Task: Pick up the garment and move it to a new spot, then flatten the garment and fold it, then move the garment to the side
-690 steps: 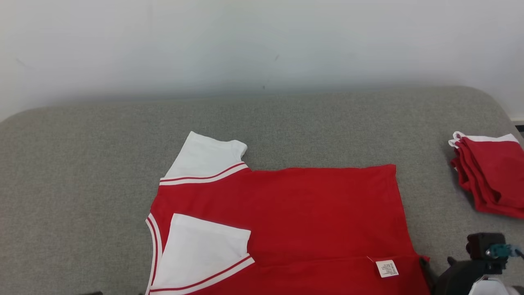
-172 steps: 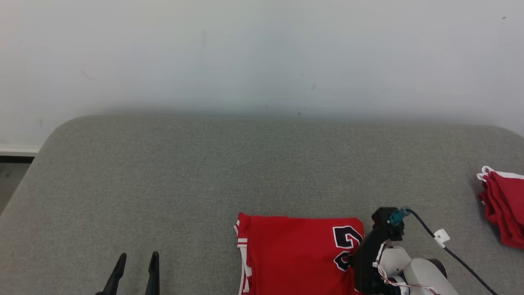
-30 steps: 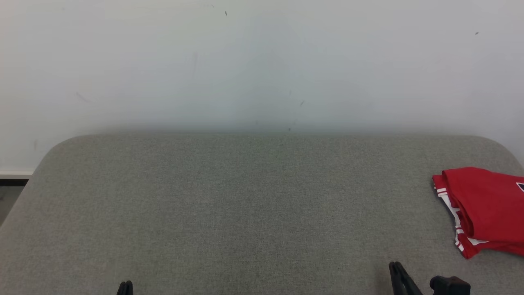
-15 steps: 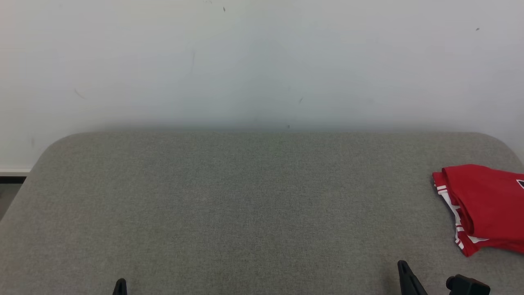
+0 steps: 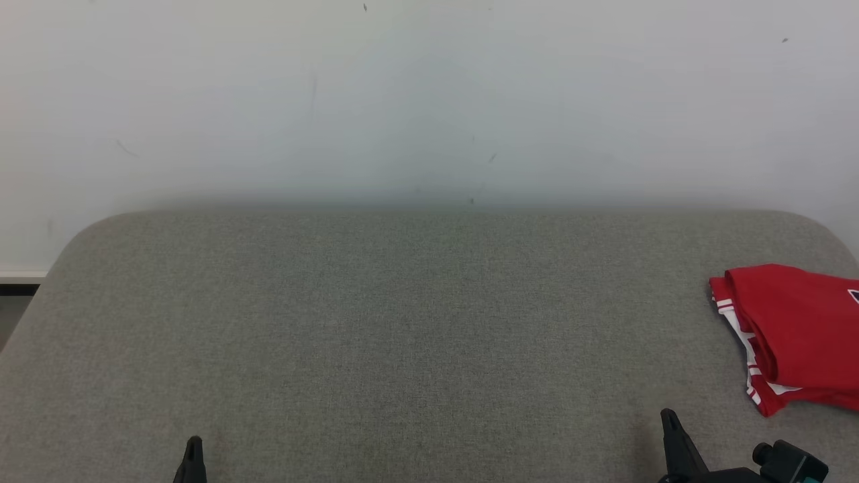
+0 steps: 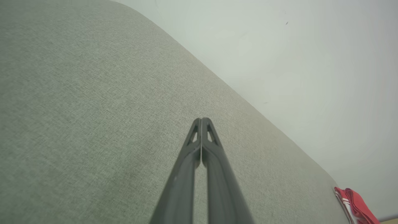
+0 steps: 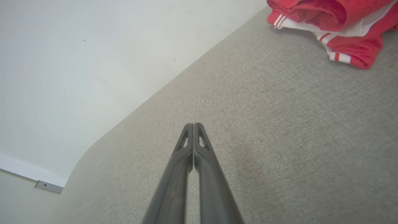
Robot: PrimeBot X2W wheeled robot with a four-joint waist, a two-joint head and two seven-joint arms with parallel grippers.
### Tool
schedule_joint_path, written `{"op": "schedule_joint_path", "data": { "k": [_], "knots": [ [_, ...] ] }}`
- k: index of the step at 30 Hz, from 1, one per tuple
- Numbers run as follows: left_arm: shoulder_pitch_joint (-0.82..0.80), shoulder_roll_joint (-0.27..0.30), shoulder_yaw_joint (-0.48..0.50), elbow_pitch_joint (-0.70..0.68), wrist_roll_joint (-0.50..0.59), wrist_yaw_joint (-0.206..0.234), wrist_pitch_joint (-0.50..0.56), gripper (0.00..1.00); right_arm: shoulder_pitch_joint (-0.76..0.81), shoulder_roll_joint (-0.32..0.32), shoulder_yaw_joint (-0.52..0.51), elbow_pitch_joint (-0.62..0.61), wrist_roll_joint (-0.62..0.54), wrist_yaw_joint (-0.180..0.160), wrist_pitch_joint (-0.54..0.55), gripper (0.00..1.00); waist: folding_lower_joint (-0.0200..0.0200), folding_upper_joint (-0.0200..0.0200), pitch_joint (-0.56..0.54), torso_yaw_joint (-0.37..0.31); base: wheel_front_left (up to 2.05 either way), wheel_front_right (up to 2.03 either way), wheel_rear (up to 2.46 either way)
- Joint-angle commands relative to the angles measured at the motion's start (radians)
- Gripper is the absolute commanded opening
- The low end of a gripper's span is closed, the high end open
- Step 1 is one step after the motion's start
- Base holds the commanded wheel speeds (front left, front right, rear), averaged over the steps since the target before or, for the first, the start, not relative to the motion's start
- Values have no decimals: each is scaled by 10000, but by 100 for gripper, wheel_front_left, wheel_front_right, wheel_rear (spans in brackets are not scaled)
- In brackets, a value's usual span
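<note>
The garment (image 5: pixel 798 332) is a red jersey with white striped trim, folded and lying at the right edge of the grey cushion. It also appears in the right wrist view, garment (image 7: pixel 335 21), and tiny in the left wrist view, garment (image 6: pixel 356 207). My left gripper (image 6: pixel 201 119) is shut with nothing in it, its tip (image 5: pixel 194 443) at the lower left of the head view. My right gripper (image 7: pixel 193 125) is shut and empty too, its tip (image 5: pixel 668 416) at the lower right, well short of the garment.
The grey upholstered surface (image 5: pixel 402 322) has rounded back corners and meets a pale wall (image 5: pixel 429 100) behind. A dark floor strip (image 5: pixel 17 290) shows past the left edge.
Both grippers have closed from fully open. Their tips have come up slightly into the head view, which has itself shifted a little. The garment lies as before.
</note>
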Motion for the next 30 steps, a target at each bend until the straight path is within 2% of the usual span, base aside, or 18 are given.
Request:
{"op": "schedule_joint_path", "data": {
  "k": [1, 30],
  "knots": [
    [-331, 29, 67, -87, -346, -8, 92, 0, -341, -14, -52, -199, 334, 2, 29, 0, 0, 0, 12, -3, 0, 0, 0],
    [-1205, -100, 396, 82, -3543, -14, 1219, 0, -729, -18, -306, -540, 3888, 4, 480, 0, 0, 0, 269, -61, 0, 0, 0]
  ]
}}
